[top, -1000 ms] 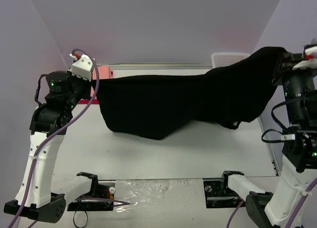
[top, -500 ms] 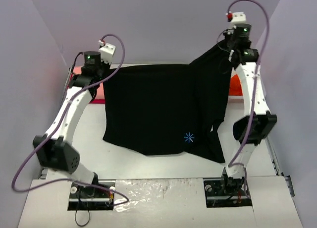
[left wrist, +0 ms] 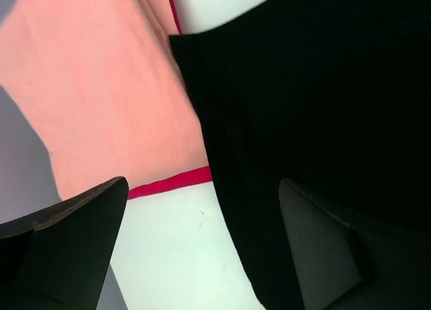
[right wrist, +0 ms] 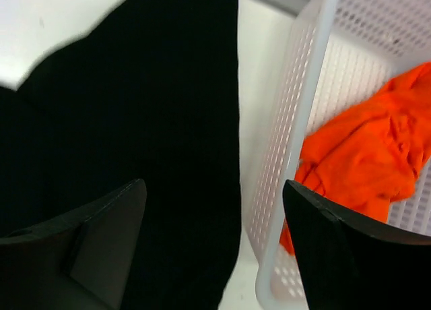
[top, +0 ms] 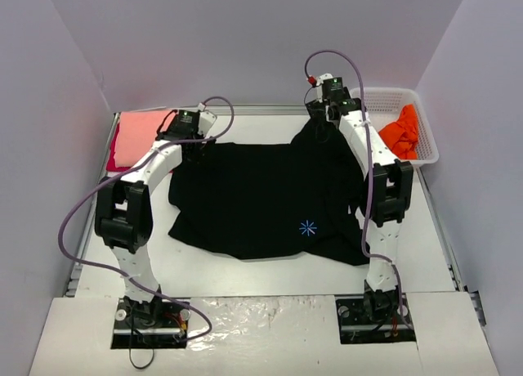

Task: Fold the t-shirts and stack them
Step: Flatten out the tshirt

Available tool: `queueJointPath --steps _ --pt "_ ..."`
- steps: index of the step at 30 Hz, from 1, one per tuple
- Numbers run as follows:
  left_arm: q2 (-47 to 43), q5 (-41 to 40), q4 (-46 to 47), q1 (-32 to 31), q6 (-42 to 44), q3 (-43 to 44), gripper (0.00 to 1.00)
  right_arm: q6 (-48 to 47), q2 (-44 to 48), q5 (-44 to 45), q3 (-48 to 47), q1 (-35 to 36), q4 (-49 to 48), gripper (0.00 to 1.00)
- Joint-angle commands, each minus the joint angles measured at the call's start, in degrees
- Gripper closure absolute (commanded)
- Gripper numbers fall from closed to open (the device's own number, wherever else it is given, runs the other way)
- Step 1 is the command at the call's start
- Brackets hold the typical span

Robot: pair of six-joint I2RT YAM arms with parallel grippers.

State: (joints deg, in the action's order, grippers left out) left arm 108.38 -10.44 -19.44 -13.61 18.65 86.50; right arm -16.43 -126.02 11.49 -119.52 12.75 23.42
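Directly beneath both hands, and spreading from them back toward the arm bases, lies the black shirt (top: 261, 196), almost flat on the table (top: 270, 270). Over its far left corner hangs the left gripper (left wrist: 203, 183), fingers wide apart with nothing between them. The shirt's edge passes under the gap. Just to that hand's outer side sits the pink shirt (top: 139, 135), with the red shirt (top: 112, 159) showing as a strip beneath it.

Over the far right corner the right gripper (right wrist: 215, 182) is equally wide and empty, above cloth that looks slightly heaped. Just beside it on the outer side stands the basket (top: 425, 151), holding the orange shirt (top: 400, 131).

The black shirt's far edge runs from one hand to the other, so its length runs sideways. I judge that a fold brings each side edge inward. The left arm is nearer the left edge and the pink pile; the right arm is nearer the right edge and the rumpled corner.
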Motion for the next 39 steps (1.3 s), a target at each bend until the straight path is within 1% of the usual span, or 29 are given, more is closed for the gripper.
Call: queueJointPath --steps 1,2,3,4,5,6,7,8,9,10,11,12,14,15,18,19,20,21,26,29,37,39 --pt "-11.06 0.15 -0.05 -0.9 0.95 -0.1 0.06 -0.71 11.65 -2.43 8.23 -0.27 0.84 0.23" --pt "-12.47 1.11 -0.85 -0.9 1.03 -0.97 0.06 -1.15 13.58 -2.78 11.04 -0.27 0.75 0.23" --pt "-13.71 3.3 -1.47 -0.98 1.12 -3.24 0.06 -1.59 17.35 -3.39 16.81 -0.36 0.84 0.24" --pt "-15.29 4.62 -2.0 -0.98 1.38 -4.92 0.06 -1.68 19.3 -3.83 19.91 -0.36 0.84 0.24" --pt "-18.43 6.38 -3.13 -0.98 3.12 -6.5 0.06 -1.77 21.41 -4.01 22.82 -0.36 0.75 0.24" --pt "-20.03 8.57 -3.32 -1.16 4.01 -10.69 0.06 -2.46 25.78 -4.89 28.94 -0.45 0.84 0.27" --pt "-23.27 9.37 -3.06 -1.25 5.24 -13.0 0.06 -2.73 27.65 -5.33 31.87 -0.45 0.75 0.28" --pt "-24.69 10.43 -3.23 -1.25 5.86 -15.11 0.05 -2.73 29.41 -5.77 34.33 -0.62 0.75 0.3" --pt "-25.75 10.44 -3.06 -1.42 6.13 -18.87 0.05 -2.3 32.03 -6.38 36.79 -0.71 0.75 0.38" --pt "-27.33 11.48 -3.32 -1.42 6.13 -20.39 0.05 -2.12 32.93 -6.82 40.56 -0.89 0.66 0.44" --pt "-27.78 12.36 -3.41 -1.42 5.96 -21.62 0.04 -2.03 33.64 -7.26 41.99 -1.32 0.58 0.49" --pt "-28.13 12.37 -2.97 -1.42 5.52 -22.94 0.04 -1.94 34.17 -7.7 43.14 -1.41 0.49 0.61" --pt "-28.57 12.46 -1.57 -1.42 4.29 -26.02 0.04 -1.42 33.82 -8.49 44.98 -1.68 0.22 0.66" --pt "-28.57 12.46 -1.13 -1.42 3.76 -26.81 0.05 -1.24 33.38 -8.76 45.25 -1.68 0.05 0.7" --pt "-27.61 12.63 1.24 -1.42 2.79 -28.58 0.05 -0.89 30.66 -9.64 44.47 -1.68 -0.92 0.77" --pt "-26.39 12.46 2.12 -1.42 2.27 -28.4 0.05 -0.98 28.22 -9.64 43.07 -1.68 -1.01 0.85" --pt "-25.59 12.37 2.3 -1.42 2.09 -28.06 0.05 -0.8 26.89 -9.55 43.06 -1.68 -1.01 0.89" --pt "-23.93 12.28 2.56 -1.42 1.65 -27.62 0.05 -0.8 25.4 -9.38 41.23 -1.68 -1.01 1.0" --pt "-19.97 11.75 5.02 -1.51 1.21 -24.19 0.04 -0.45 17.14 -8.32 35.52 -1.59 -1.09 1.0" --pt "-17.68 12.89 5.56 -1.77 0.94 -22.34 0.04 -0.54 13.62 -7.45 33.84 -1.59 -1.01 1.0" --pt "-9.86 12.46 4.94 -4.23 1.03 -14.96 0.05 -0.71 6.94 -6.04 30.15 -1.68 -1.01 1.0" --pt "-7.41 13.16 3.89 -4.24 0.07 -12.86 0.0 -0.71 5.96 -5.69 29.44 -1.77 -0.92 1.0"
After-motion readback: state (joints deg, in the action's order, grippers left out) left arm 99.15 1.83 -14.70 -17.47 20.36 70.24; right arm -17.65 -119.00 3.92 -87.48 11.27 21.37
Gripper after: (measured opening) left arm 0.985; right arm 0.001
